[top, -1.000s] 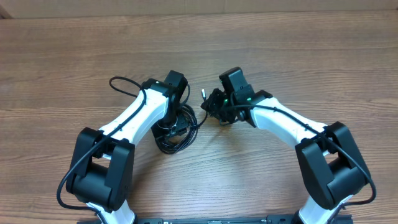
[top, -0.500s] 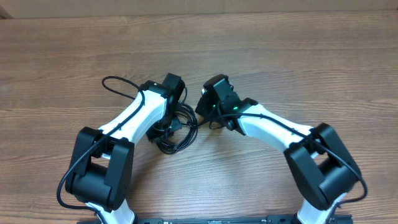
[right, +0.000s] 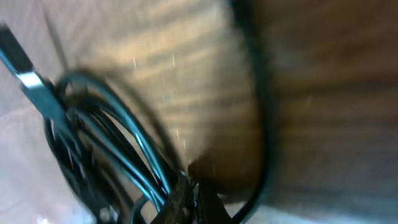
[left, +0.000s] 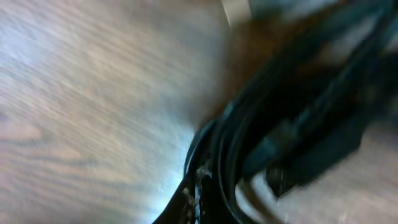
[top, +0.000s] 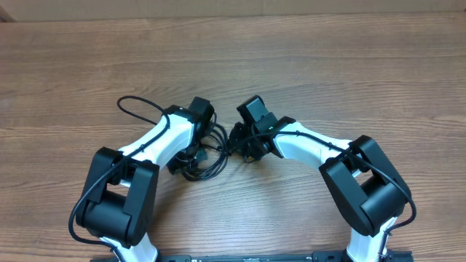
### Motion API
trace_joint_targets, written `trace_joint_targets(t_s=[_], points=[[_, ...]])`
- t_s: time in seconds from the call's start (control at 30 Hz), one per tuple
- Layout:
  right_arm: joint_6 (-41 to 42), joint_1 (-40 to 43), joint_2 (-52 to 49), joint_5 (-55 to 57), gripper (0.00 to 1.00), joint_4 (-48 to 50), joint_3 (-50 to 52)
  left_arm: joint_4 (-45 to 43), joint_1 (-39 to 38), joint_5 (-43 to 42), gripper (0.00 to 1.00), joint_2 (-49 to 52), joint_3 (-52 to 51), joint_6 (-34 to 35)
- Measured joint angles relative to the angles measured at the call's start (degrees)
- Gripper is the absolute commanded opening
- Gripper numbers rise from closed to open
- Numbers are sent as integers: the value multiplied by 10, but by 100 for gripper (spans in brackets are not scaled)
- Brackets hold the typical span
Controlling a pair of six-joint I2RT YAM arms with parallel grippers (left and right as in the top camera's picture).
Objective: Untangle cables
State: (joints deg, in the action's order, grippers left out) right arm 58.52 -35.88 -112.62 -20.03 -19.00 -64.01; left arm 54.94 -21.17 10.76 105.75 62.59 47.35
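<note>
Overhead view, listed from the largest thing down.

- Table [top: 349, 65]: brown wood-grain top that carries everything else.
- My left arm [top: 156, 142]: white and black, reaching from the near edge up and inward to the middle of the table. A thick black wire loops out beside it on the wood.
- My right arm [top: 313, 145]: same build, reaching in from the other side. My two wrists sit near each other, with the bundle between and below them.
- The cables [top: 207, 164]: thin black cords in a loose tangle of loops, lying on the table under and between my two wrists, nearer the left one. In the left wrist view they fill the right half as a blurred dark bundle. In the right wrist view they curve in several arcs across the lower left.
- My left gripper [left: 193, 202]: jaws closed on the cables, with strands of the bundle running straight into my tips. The view is heavily blurred.
- My right gripper [right: 183, 199]: jaws closed on the cables, with the arcs of cord converging at my tips.
- Plug [right: 28, 78]: a small black end with a silvery tip at the far left of the right wrist view, lying on the wood.
</note>
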Motion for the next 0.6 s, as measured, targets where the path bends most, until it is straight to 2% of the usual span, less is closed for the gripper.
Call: trace_joint_targets(t_s=[0.33,0.6], points=[[23,-43,0,-65,4,8,0,-157,21,117,5,0,-1,-23],[32,-81,0,-67,4,77,1,-271,21,135,4,0,-1,-80]])
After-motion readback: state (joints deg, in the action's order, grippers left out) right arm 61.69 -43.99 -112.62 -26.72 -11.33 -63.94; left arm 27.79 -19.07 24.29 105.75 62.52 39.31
